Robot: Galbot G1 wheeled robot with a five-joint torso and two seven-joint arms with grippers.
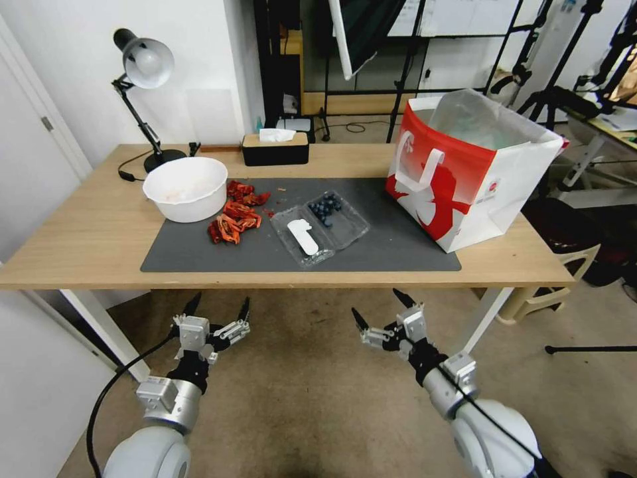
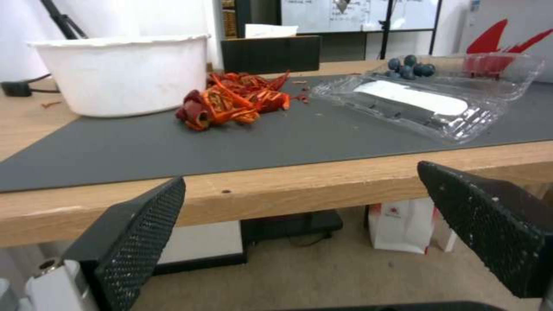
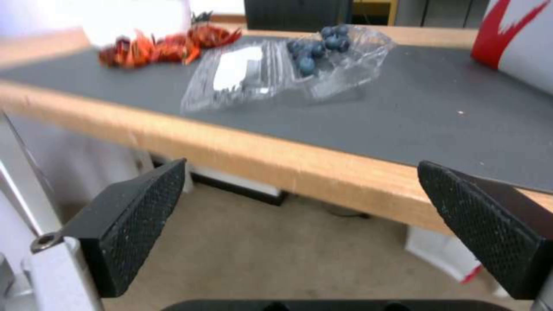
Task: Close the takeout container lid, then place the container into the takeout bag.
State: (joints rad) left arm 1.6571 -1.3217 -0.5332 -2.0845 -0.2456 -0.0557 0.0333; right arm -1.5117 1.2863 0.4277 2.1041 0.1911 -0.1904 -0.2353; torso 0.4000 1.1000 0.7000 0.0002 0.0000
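Observation:
The takeout container [image 1: 320, 226] lies open on the dark mat, a clear clamshell with dark blueberries [image 1: 325, 207] in its far half. Its lid [image 1: 303, 237], the near half with a white oblong label, lies flat. The takeout bag [image 1: 468, 169], red and white with flat white handles, stands open at the table's right end. My left gripper [image 1: 219, 306] hangs open below the table's front edge, left of the container. My right gripper [image 1: 381, 309] is open too, below the edge and slightly right of it. The wrist views show the container [image 2: 429, 93] [image 3: 288, 71] beyond the table edge.
A round white bowl [image 1: 185, 188] sits left of the container, with a pile of red-orange scraps [image 1: 235, 212] between them. A black tissue box [image 1: 275, 147] and a desk lamp [image 1: 142, 79] stand at the back. Tripods and a chair [image 1: 551, 285] crowd the right side.

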